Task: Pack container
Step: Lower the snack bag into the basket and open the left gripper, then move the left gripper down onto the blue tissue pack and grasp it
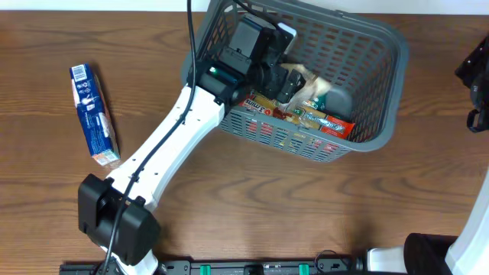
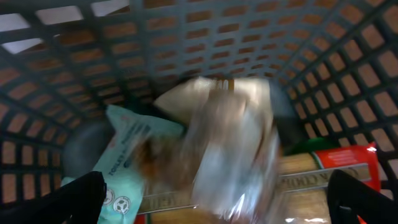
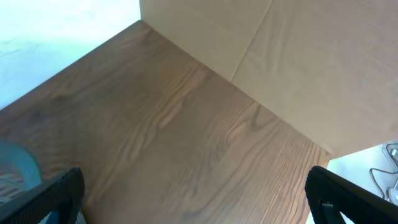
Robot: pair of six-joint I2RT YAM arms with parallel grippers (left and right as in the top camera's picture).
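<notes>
While my left gripper (image 2: 217, 190) is hanging spread wide inside the grey basket (image 1: 400, 57) at the far side of the tabletop (image 1: 306, 206), a clear packet (image 2: 230, 143) is falling loose over a red packet (image 2: 348, 162) and a mint packet (image 2: 127, 146); I'm judging packing nearly done; a blue box (image 1: 94, 114) is waiting outside, well apart; my right gripper (image 3: 193, 186) is idling, fingers apart.

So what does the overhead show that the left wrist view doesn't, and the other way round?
Only overhead: the blue box lying on the table left of the basket, the whole left arm stretched into the basket, and the right arm at the right edge. Clearer in left wrist: a mint packet, and the left gripper with its fingers wide apart. Both: the basket's lattice walls, the pale packet (blurred in the wrist view) and the red packet inside.
</notes>
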